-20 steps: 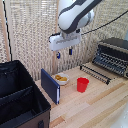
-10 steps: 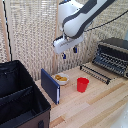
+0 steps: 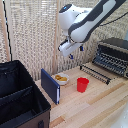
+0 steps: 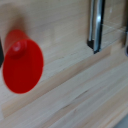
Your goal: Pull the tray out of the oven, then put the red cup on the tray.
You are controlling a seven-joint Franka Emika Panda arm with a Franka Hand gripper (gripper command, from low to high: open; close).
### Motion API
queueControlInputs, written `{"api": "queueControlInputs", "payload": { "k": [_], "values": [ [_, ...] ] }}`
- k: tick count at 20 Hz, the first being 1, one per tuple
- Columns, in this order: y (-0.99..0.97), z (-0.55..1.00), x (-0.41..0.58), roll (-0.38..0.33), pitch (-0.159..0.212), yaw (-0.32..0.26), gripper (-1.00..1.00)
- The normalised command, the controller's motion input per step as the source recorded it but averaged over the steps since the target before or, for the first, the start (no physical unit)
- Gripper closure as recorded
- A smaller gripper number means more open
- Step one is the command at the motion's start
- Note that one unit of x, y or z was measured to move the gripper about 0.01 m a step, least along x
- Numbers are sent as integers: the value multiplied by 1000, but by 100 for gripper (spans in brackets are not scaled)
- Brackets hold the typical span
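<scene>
The red cup point(image 3: 82, 84) stands upright on the wooden table, and the wrist view looks down into it as the red cup point(image 4: 22, 62). The black oven point(image 3: 114, 50) sits at the exterior view's right with its flap folded down. The bars of the dark tray point(image 3: 110, 62) show in the oven's opening. My gripper point(image 3: 71, 51) hangs in the air above and behind the cup, well apart from it and from the oven. It is open and holds nothing.
The flap's long bar handle point(image 3: 94, 73) point(image 4: 96, 25) juts toward the cup. A white bowl of yellow food point(image 3: 61, 78) and an upright dark blue panel point(image 3: 50, 85) stand beside the cup. A big black fabric case point(image 3: 20, 100) fills the exterior view's left.
My gripper has come down a little and drifted toward the exterior view's right. The cup, the oven and the tray have not moved.
</scene>
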Motion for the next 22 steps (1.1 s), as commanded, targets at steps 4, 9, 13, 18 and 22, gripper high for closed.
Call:
{"api": "queueControlInputs", "payload": {
  "k": [4,9,13,18,22],
  "values": [
    [-412,0,0,-342,-12,53,-100],
    [-401,-39,23,-308,-17,97,-100],
    [-380,-94,59,-277,-2,133,-100],
    [-375,-103,45,-284,0,132,-100],
    [-440,-138,46,-265,0,120,-100]
  ]
}}
